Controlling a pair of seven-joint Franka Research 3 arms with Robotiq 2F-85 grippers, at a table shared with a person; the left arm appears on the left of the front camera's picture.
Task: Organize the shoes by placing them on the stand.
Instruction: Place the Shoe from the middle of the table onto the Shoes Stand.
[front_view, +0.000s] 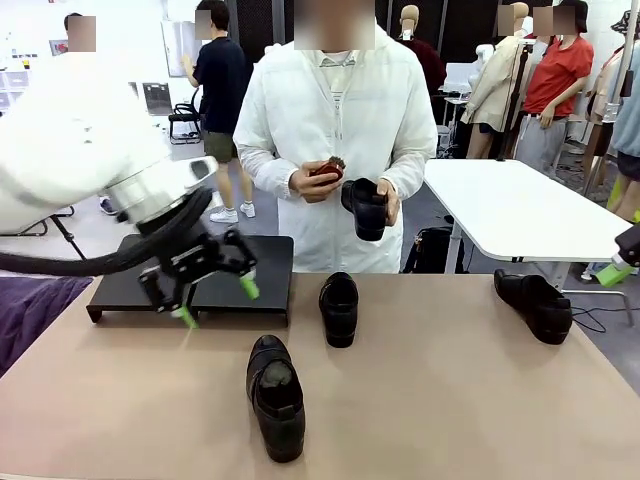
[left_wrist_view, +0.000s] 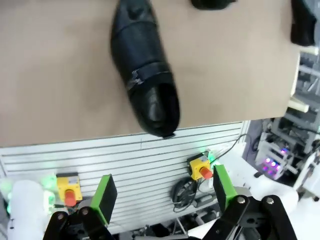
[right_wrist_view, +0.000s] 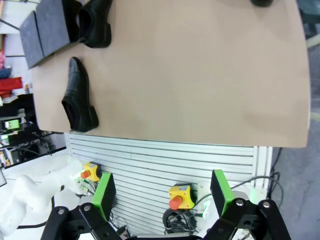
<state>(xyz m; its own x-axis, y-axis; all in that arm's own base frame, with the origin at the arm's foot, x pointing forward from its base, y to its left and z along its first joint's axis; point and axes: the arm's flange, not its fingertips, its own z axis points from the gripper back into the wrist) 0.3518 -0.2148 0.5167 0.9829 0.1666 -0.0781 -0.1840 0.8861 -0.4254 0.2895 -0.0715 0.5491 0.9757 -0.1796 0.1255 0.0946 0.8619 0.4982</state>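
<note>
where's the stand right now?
Front view: the stand sits at the far left of the table, in front of the person; the nearest shoe stands just past its right end.

My left pincer (front_view: 217, 303) is black with green pads, my arm (front_view: 70, 150) white. The shoe (front_view: 277, 395) at six o'clock on the tan table (front_view: 450, 400) is glossy black, with a buckled strap. The stand (front_view: 270, 262) at ten is matte black; the person's coat (front_view: 340, 140) at twelve, white.
</note>
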